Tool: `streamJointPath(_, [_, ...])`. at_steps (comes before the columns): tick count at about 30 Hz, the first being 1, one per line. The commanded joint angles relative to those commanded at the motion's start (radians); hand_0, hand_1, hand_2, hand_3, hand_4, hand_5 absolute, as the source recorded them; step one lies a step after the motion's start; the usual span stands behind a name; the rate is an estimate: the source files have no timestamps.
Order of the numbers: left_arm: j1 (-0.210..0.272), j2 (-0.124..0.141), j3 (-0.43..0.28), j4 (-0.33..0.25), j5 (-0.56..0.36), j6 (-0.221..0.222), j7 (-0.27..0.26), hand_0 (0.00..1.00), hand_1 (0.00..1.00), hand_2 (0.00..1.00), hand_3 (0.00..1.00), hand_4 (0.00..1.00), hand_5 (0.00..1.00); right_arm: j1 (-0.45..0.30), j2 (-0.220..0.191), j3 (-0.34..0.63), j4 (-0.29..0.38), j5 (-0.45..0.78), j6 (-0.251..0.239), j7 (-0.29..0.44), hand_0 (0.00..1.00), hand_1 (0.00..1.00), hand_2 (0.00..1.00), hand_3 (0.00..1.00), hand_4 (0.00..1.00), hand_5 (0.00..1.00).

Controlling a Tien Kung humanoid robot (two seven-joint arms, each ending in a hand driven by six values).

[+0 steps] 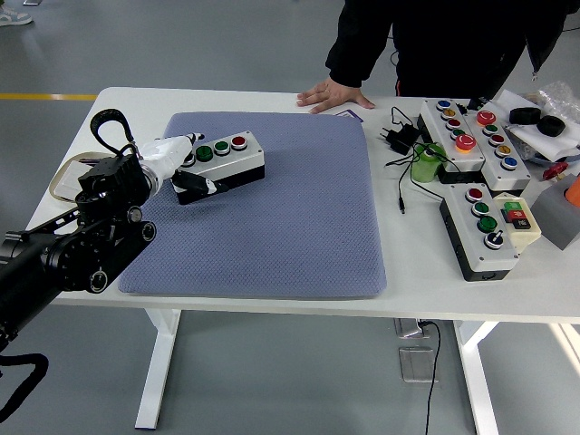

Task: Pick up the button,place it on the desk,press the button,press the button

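A white-topped button box with a black base lies on the grey mat near its far left corner. Green, dark green and red buttons show on its lid. My left hand is at the box's left end. Its white fingers stretch over the leftmost button and hide it, and the dark thumb lies against the box's front face. The fingers are extended, not curled, and the box rests flat on the mat.
A person stands at the far side with one hand flat on the table. On the right are three larger button boxes, a green roll, a black charger with cable and small parts at the far right corner.
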State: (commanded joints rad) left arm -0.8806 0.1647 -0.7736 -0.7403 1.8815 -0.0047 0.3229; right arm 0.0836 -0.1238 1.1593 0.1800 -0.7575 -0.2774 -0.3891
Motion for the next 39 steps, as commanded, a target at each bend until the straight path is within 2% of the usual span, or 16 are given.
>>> streamJointPath(4, [-0.023, -0.014, 0.016, 0.059, -0.02, 0.027, 0.005, 0.998, 0.989, 0.998, 0.998, 0.998, 0.577, 0.006, -0.001, -0.004, 0.0, 0.0, 0.001, 0.002, 0.642, 0.508, 0.549, 0.591, 0.25, 0.357])
streamJointPath(12, [-0.056, -0.029, 0.051, 0.122, -0.055, 0.032, 0.001, 0.993, 0.988, 0.998, 0.998, 0.998, 0.577, 0.011, -0.002, -0.006, 0.0, -0.006, 0.002, 0.003, 0.642, 0.508, 0.549, 0.591, 0.249, 0.359])
streamJointPath(13, [-0.06, -0.032, 0.056, 0.13, -0.06, 0.032, 0.0, 0.967, 0.967, 0.998, 0.998, 0.998, 0.572, 0.01, -0.002, -0.006, 0.0, -0.008, 0.002, 0.003, 0.642, 0.508, 0.549, 0.592, 0.25, 0.356])
streamJointPath(17, [-0.072, -0.046, 0.078, 0.156, -0.082, 0.042, -0.007, 0.967, 0.967, 0.998, 0.998, 0.998, 0.572, 0.01, -0.001, -0.002, 0.0, -0.018, 0.002, 0.001, 0.642, 0.508, 0.549, 0.592, 0.25, 0.356])
streamJointPath(18, [-0.074, -0.047, 0.08, 0.159, -0.087, 0.044, -0.008, 0.93, 0.944, 0.962, 0.998, 0.998, 0.547, 0.01, -0.001, -0.001, 0.0, -0.019, 0.001, 0.001, 0.642, 0.508, 0.549, 0.593, 0.25, 0.357])
streamJointPath(21, [-0.088, -0.065, 0.099, 0.189, -0.128, 0.076, -0.012, 0.93, 0.944, 0.962, 0.998, 0.998, 0.547, 0.012, -0.003, 0.007, 0.0, -0.027, 0.001, -0.001, 0.642, 0.508, 0.549, 0.593, 0.25, 0.357])
streamJointPath(25, [-0.091, -0.069, 0.115, 0.198, -0.134, 0.084, -0.013, 0.907, 0.927, 0.945, 0.998, 0.998, 0.524, 0.012, -0.004, 0.013, 0.0, -0.03, -0.001, -0.001, 0.642, 0.508, 0.549, 0.592, 0.25, 0.357])
streamJointPath(30, [-0.094, -0.07, 0.135, 0.215, -0.11, 0.071, -0.014, 0.907, 0.927, 0.945, 0.998, 0.998, 0.524, 0.019, -0.004, 0.018, 0.0, -0.039, -0.001, 0.002, 0.642, 0.508, 0.549, 0.592, 0.25, 0.357])
streamJointPath(31, [-0.094, -0.07, 0.136, 0.215, -0.105, 0.07, -0.015, 0.844, 0.873, 0.879, 0.998, 0.971, 0.352, 0.019, -0.004, 0.019, 0.0, -0.039, -0.001, 0.003, 0.641, 0.508, 0.549, 0.593, 0.25, 0.357])
streamJointPath(36, [-0.097, -0.074, 0.146, 0.233, -0.102, 0.083, -0.01, 0.844, 0.873, 0.879, 0.998, 0.971, 0.352, 0.027, -0.004, 0.014, 0.0, -0.039, -0.002, 0.003, 0.641, 0.508, 0.549, 0.593, 0.25, 0.357])
streamJointPath(37, [-0.098, -0.074, 0.147, 0.235, -0.101, 0.085, -0.009, 0.82, 0.864, 0.868, 0.981, 0.968, 0.304, 0.028, -0.004, 0.013, 0.0, -0.039, -0.002, 0.003, 0.642, 0.508, 0.549, 0.593, 0.25, 0.357])
streamJointPath(39, [-0.099, -0.074, 0.151, 0.237, -0.097, 0.086, -0.004, 0.82, 0.864, 0.868, 0.981, 0.968, 0.304, 0.03, -0.004, 0.01, 0.0, -0.037, -0.001, 0.002, 0.642, 0.508, 0.549, 0.593, 0.25, 0.357])
